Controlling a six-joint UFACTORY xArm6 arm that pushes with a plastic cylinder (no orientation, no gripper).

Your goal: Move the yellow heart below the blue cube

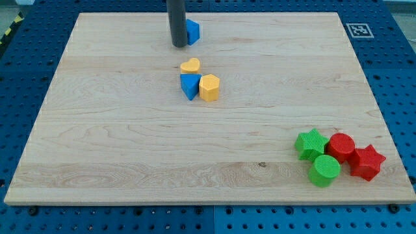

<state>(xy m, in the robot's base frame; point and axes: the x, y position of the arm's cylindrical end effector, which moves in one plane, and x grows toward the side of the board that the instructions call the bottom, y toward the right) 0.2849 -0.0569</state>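
Note:
The yellow heart point(190, 65) lies in the upper middle of the wooden board point(97, 130). A blue cube point(193, 31) sits near the view's top, partly hidden by the dark rod. My tip point(178, 45) rests just left of the blue cube, touching or nearly touching it, and above the yellow heart. A blue triangular block point(189, 85) sits right below the heart, with a yellow hexagonal block point(209, 87) touching its right side.
At the view's bottom right is a cluster: a green star point(311, 143), a green cylinder point(324, 169), a red cylinder point(341, 146) and a red star point(366, 162). A fiducial tag point(358, 30) sits off the board's top right corner.

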